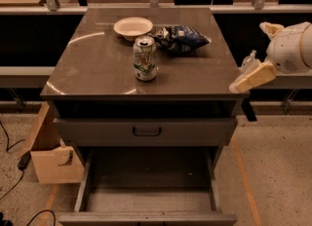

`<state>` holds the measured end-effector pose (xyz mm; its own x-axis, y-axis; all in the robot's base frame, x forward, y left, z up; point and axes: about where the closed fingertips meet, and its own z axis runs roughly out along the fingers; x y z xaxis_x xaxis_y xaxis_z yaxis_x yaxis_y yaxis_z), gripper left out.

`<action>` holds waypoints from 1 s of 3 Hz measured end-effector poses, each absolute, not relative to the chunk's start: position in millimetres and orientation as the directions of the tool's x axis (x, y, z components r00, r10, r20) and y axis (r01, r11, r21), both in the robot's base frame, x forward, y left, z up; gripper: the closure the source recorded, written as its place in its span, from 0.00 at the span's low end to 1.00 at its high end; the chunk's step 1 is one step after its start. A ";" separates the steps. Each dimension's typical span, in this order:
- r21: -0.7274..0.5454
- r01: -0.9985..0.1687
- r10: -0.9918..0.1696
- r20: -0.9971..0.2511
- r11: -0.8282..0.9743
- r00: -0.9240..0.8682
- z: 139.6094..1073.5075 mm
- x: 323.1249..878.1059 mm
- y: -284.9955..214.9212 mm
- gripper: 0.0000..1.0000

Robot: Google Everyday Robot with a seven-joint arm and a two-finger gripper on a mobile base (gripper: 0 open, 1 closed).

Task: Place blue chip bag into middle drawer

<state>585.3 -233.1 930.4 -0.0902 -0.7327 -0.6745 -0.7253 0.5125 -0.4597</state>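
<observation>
My claw (249, 77) hangs beside the right edge of the grey desk (97, 69); it is open. The crumpled navy-blue foil bag (183, 39) lies near the middle of the top.

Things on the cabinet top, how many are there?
3: white bowl at the back, drink can in front of it, blue chip bag right of the bowl. The gripper hovers beside the right edge.

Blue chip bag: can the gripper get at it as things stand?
Probably yes. The blue chip bag lies uncovered on the cabinet top; the gripper hangs off its right edge, with can and bowl on the bag's far side.
</observation>
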 end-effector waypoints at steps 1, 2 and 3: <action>-0.448 -0.718 -0.678 -0.733 0.533 -0.046 931.3 621.5 -222.9 0.00; -0.454 -0.723 -0.654 -0.757 0.521 0.003 927.3 665.4 -213.6 0.00; -0.472 -0.713 -0.640 -0.767 0.519 0.042 916.2 707.0 -199.3 0.00</action>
